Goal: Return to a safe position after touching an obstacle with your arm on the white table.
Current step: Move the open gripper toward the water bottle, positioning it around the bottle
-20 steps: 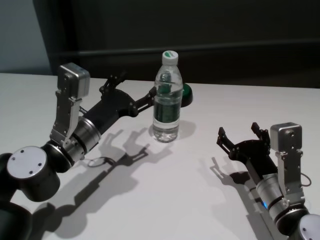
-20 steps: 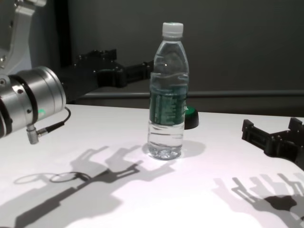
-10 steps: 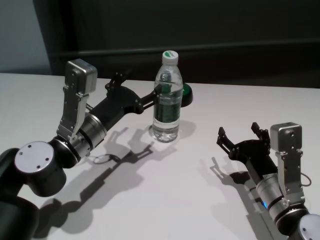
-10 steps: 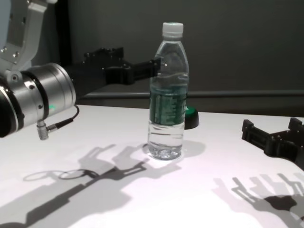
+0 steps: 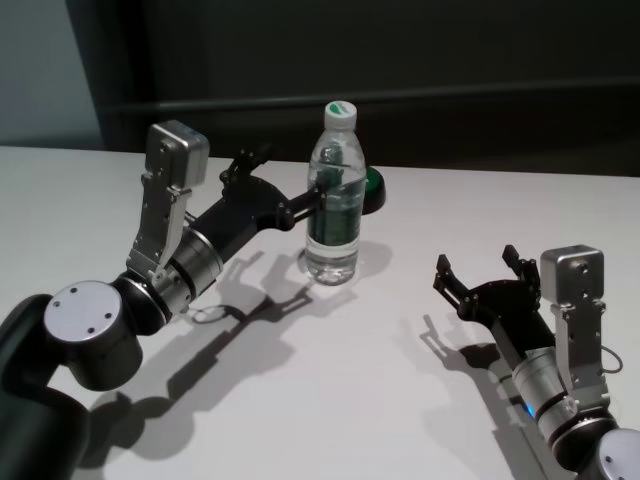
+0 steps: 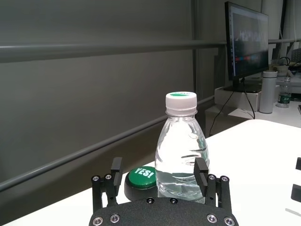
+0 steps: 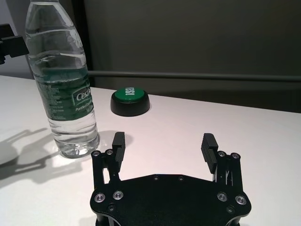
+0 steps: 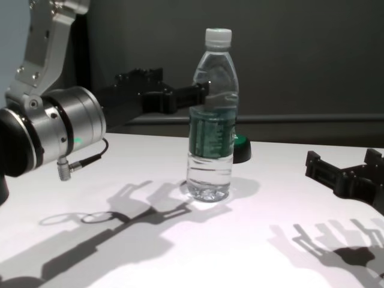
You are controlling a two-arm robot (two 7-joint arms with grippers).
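**Bottle standing on the table with the left gripper's fingertip against it**

The bottle is standing upright near the far middle of the white table, just in front of a green-topped button. The left gripper is hovering at the bottle's upper body with its jaws spread and holding nothing, one fingertip appearing to be touching the clear plastic above the label. To withdraw well, I judge the arm should be backing straight out along its own line, slowly, without sweeping sideways, since a tall bottle pushed this high is tipping easily. The right gripper is resting low over the table's right side, jaws apart and empty, well apart from the bottle.
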